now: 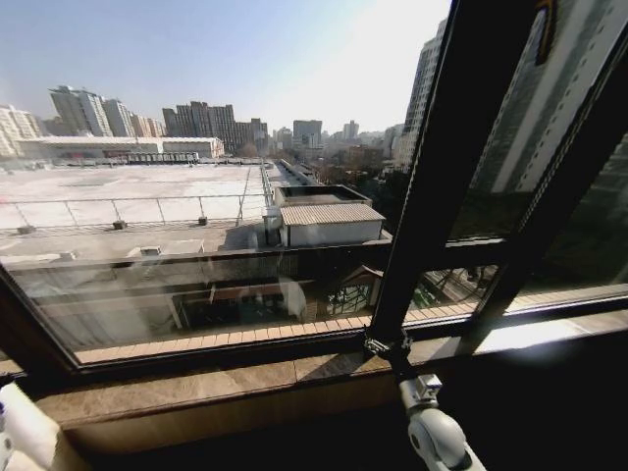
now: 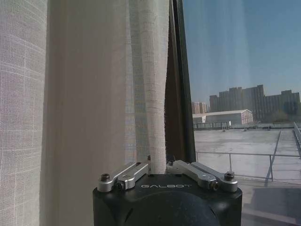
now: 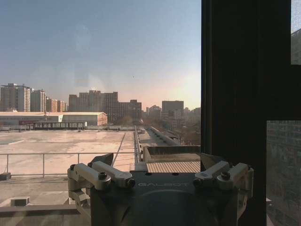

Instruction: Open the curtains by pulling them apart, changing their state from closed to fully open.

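Note:
A sheer white pleated curtain (image 2: 84, 94) hangs bunched beside the dark window frame (image 2: 181, 80) in the left wrist view. My left gripper (image 2: 157, 165) is shut on the curtain's free edge, its linkage arms drawn in to the middle. In the right wrist view my right gripper (image 3: 157, 162) stands open with nothing between its fingers, facing bare glass next to a dark upright frame bar (image 3: 244, 94). In the head view the right gripper (image 1: 385, 345) reaches to the foot of that bar (image 1: 451, 147). The window glass (image 1: 196, 147) shows uncovered.
A stone window sill (image 1: 196, 383) runs below the glass. Dark frame bars (image 1: 559, 196) slant across the right side. My right arm (image 1: 437, 437) rises from the bottom edge; a white part of my left arm (image 1: 20, 427) sits at the bottom left corner.

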Controlling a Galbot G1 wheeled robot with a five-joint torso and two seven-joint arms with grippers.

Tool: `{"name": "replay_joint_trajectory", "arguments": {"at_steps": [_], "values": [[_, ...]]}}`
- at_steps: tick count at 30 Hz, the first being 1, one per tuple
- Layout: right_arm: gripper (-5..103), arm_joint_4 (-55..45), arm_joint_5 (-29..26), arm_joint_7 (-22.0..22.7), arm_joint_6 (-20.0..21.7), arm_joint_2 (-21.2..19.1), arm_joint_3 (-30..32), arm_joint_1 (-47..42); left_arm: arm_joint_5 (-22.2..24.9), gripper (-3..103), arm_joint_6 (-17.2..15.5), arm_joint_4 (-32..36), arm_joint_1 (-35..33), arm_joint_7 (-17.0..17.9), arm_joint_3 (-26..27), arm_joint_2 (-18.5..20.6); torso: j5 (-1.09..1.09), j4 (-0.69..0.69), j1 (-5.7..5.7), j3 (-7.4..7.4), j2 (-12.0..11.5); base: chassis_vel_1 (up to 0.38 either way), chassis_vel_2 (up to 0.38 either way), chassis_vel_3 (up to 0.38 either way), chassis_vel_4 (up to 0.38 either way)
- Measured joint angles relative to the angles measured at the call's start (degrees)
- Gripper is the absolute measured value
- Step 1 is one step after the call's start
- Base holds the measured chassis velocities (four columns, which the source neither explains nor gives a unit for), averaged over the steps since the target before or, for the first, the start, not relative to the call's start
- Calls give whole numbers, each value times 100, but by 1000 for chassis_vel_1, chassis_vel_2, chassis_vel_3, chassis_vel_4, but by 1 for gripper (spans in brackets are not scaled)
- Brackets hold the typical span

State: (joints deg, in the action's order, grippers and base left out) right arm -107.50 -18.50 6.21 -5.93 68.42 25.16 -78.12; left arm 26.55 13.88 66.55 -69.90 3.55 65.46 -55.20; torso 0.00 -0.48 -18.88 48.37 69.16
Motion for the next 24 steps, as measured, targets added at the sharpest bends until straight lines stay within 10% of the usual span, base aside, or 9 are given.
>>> {"name": "replay_joint_trajectory", "arguments": {"at_steps": [13,18,24], "values": [[100,0,0,0,0,0,-1,0,-319,51,1012,2732,-1725,-176,368,-1485,0,2,0,0,0,0,0,0,0],[100,0,0,0,0,0,-1,0,202,68,1052,3649,-2328,-899,-119,-1722,1,2,0,0,0,0,0,0,0],[100,0,0,0,0,0,0,0,469,89,648,4224,-2390,-751,-997,-1892,-2,1,0,0,0,0,0,0,0]]}}
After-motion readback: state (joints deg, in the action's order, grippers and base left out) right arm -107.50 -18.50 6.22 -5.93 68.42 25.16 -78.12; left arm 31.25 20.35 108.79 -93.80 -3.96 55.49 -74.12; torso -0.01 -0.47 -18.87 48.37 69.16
